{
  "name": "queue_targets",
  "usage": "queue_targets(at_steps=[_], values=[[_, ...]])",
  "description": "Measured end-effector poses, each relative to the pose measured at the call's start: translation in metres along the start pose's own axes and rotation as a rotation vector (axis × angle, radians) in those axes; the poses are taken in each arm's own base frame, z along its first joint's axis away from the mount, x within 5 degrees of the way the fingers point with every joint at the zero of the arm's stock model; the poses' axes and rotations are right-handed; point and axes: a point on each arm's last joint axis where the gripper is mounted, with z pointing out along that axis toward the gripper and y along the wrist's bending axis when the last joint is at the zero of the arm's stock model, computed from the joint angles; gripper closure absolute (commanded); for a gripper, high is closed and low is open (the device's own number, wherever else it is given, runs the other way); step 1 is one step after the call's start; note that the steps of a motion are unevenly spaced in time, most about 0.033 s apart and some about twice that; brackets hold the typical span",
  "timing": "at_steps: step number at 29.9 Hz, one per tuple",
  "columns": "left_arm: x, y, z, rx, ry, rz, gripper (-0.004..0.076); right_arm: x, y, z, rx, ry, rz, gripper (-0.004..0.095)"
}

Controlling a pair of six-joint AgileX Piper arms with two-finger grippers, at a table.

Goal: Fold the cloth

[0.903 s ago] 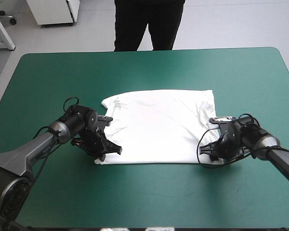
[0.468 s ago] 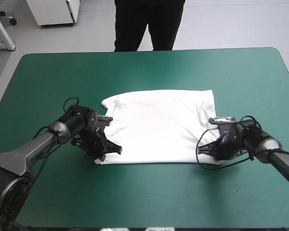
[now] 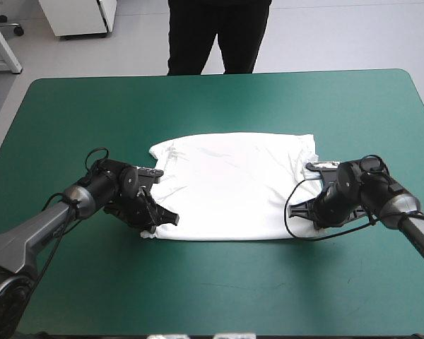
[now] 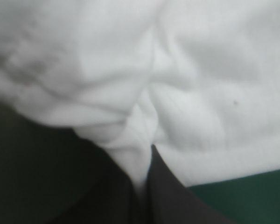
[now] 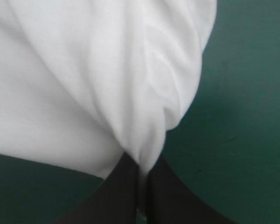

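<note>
The white T-shirt (image 3: 230, 185) lies spread as a flat rectangle in the middle of the teal-green table. My left gripper (image 3: 150, 227) is at the shirt's near left corner, shut on the T-shirt. In the left wrist view the black fingers (image 4: 165, 193) pinch a fold of the T-shirt (image 4: 144, 154) between them. My right gripper (image 3: 312, 220) is at the near right corner, shut on the T-shirt. In the right wrist view the right gripper (image 5: 141, 179) holds a gathered tip of T-shirt (image 5: 107, 88), with creases running up from the pinch.
Bare teal-green cover (image 3: 219, 289) lies all around the shirt, widest toward the near edge and the far corners. A person stands beyond the table's far edge, not over the top.
The right gripper has gone from open to shut on the shirt's near right corner and shifted slightly left. The left gripper has kept its grip, and has risen a little.
</note>
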Motion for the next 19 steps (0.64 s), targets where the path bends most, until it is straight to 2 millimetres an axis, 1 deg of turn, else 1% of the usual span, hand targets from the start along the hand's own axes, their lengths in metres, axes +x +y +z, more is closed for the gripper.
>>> queue_targets(at_steps=[4,7,10,14,16,19], values=[[0.007,-0.002,-0.029,0.017,-0.104,0.001,0.0733,-0.004,0.004,-0.027,-0.008,-0.009,-0.011,0.0925],[0.015,-0.003,-0.046,0.027,-0.145,0.0,0.0733,-0.004,0.005,-0.044,-0.015,-0.023,-0.015,0.0925],[0.021,-0.003,-0.059,0.035,-0.176,-0.01,0.0733,-0.001,0.006,-0.059,-0.018,-0.031,-0.02,0.0925],[0.029,-0.003,-0.074,0.044,-0.218,-0.019,0.0733,0.0,0.007,-0.072,-0.024,-0.055,-0.024,0.0925],[0.028,-0.004,-0.081,0.044,-0.235,-0.022,0.0733,0.0,0.007,-0.079,-0.029,-0.073,-0.026,0.0925],[0.022,-0.004,-0.094,0.029,-0.284,-0.028,0.0733,-0.004,0.009,-0.089,-0.037,-0.108,-0.03,0.0925]])
